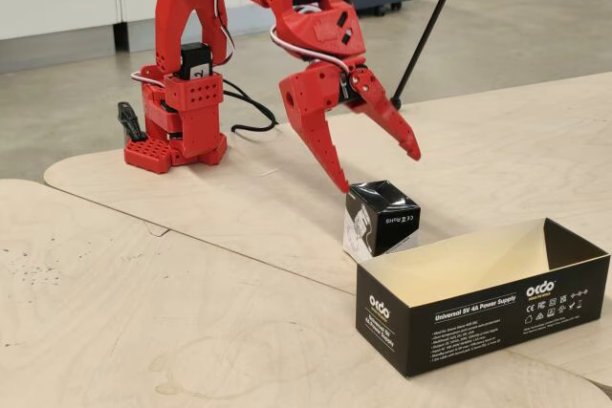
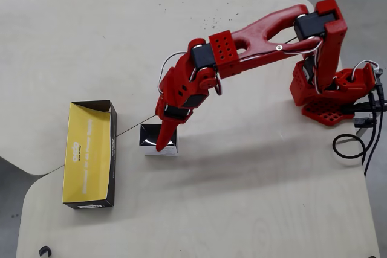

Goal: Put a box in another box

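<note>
Plywood table (image 1: 143,312) holds two boxes: one small box (image 1: 382,218), one long box (image 1: 483,308).

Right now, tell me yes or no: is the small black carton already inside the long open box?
No. In the fixed view the small black carton sits on the table behind the long open box, whose inside is empty.

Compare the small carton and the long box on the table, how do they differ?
The small carton is compact and roughly cube-like; the long box is stretched out and far larger. The carton's top is closed and glossy; the long box is open on top, showing an empty yellowish inside. The open claw hangs right over the carton, while the long box stands apart from it. Both are black with white print and rest on the table.
</note>
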You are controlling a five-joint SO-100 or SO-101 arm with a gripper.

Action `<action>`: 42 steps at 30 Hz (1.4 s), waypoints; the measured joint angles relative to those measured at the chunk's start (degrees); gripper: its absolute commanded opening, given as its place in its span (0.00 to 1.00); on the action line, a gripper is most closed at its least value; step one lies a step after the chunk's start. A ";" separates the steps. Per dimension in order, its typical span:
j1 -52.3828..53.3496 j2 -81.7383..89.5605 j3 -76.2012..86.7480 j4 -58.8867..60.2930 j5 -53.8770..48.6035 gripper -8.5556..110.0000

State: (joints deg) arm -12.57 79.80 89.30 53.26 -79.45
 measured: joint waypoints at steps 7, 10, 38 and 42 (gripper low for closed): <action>0.00 -2.55 1.93 -3.25 0.44 0.44; 0.00 -3.25 2.64 -4.57 0.44 0.44; 0.00 -5.27 8.70 -14.68 3.78 0.24; 1.76 -2.29 5.80 -14.41 6.50 0.24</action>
State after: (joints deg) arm -10.81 77.52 95.10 38.85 -72.95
